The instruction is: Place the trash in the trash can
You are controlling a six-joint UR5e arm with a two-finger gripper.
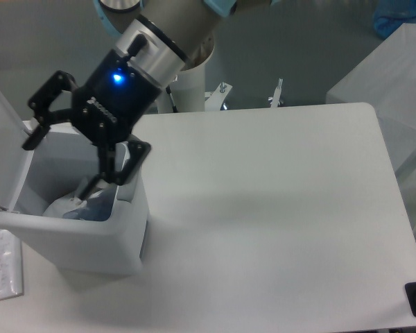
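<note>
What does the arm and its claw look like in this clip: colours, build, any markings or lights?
The claw is matte black, with two fingers built from open linkage bars. Its black body carries small white lettering, too blurred to read here, and a glowing blue light. Above it sits a silver-grey cylindrical wrist section, and light blue joint caps show at the top edge.
</note>
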